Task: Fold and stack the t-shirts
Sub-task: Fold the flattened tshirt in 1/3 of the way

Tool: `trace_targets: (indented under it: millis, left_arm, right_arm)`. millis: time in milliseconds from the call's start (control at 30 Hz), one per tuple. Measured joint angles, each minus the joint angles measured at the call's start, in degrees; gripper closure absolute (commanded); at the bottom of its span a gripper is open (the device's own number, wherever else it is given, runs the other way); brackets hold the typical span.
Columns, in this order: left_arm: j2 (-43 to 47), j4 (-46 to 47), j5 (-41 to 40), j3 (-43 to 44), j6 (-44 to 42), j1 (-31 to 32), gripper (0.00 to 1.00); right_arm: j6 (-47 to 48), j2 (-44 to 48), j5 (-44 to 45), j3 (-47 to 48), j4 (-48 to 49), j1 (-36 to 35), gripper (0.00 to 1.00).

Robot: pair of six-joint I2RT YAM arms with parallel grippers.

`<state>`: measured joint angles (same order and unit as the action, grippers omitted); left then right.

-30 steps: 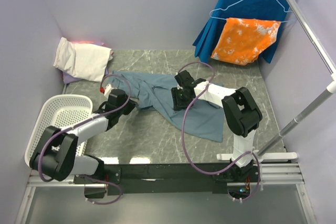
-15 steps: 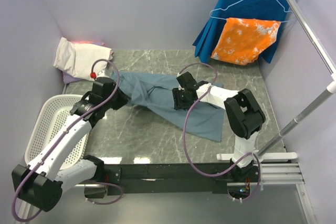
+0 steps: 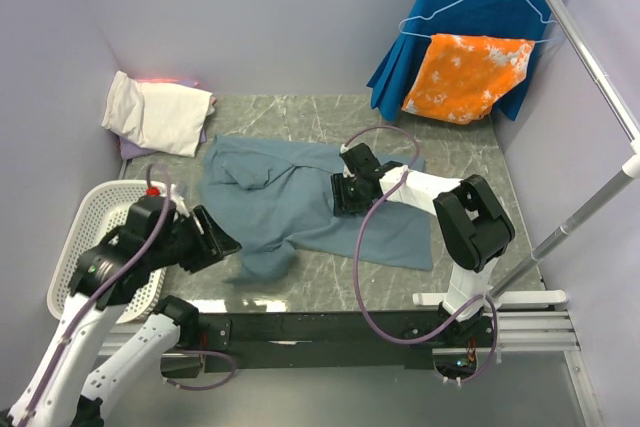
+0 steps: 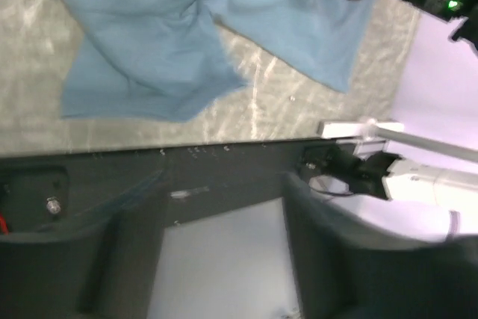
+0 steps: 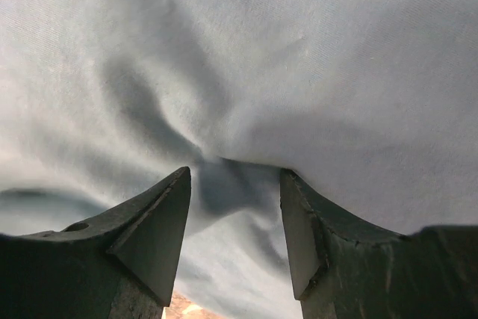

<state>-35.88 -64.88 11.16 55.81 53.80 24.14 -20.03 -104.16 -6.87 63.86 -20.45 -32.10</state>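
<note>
Overhead camera above the whole desk (image 3: 300,112); left wrist well off, right wrist close against the same blue-grey t-shirt (image 3: 290,202).

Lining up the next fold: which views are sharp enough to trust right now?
Top external: sharp and evenly lit; only the near corner of the blue-grey t-shirt and the left gripper are smeared. Left wrist: soft throughout, with the foreground dark and out of focus. Right wrist: cloth fills the frame, slightly soft; the right gripper has sharper finger edges.

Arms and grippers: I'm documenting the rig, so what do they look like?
Both the left arm and right arm have white links, bulky black joints and a looping purple cable. The right gripper has dark, tapered wedge fingers.
</note>
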Motion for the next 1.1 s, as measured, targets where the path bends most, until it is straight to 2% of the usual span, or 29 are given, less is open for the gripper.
trace_targets:
  millis: [133,300,433,567,667,767,933,1100]
  left_arm:
    - [1.9,-4.5,-1.1,2.9,1.7,0.1,0.01]
    - [0.2,-3.1,-4.3,3.1,1.9,0.1,0.01]
    - [-3.4,3.2,-5.7,0.8,1.0,0.1,0.01]
    - [-10.3,14.1,-7.7,-7.4,0.4,0.1,0.01]
    - [-15.1,21.8,-10.9,-12.7,0.4,0.1,0.01]
    - [-19.1,28.3,-15.6,-13.3,-0.2,0.1,0.01]
    - [-29.7,39.2,-23.9,-5.4,-3.7,0.0,0.01]
    - [-46.8,50.8,-27.8,8.3,-7.8,-2.0,0.01]
  right_arm:
    - [0.0,0.0,0.0,0.0,0.0,0.0,0.41]
    - [0.1,0.0,0.8,0.3,-0.7,-0.2,0.41]
    - [-0.1,0.6,3.0,0.2,-1.4,-0.3,0.41]
    - [-0.5,2.6,4.2,-1.6,-2.0,-0.3,0.41]
    - [-0.5,4.0,4.3,-1.5,-2.4,-0.3,0.41]
    - [-0.3,5.2,4.5,-0.7,-2.3,-0.3,0.38]
    - [-0.3,6.4,6.2,3.6,-3.0,0.4,0.38]
    - [-0.9,4.7,7.7,10.6,-2.0,6.0,0.38]
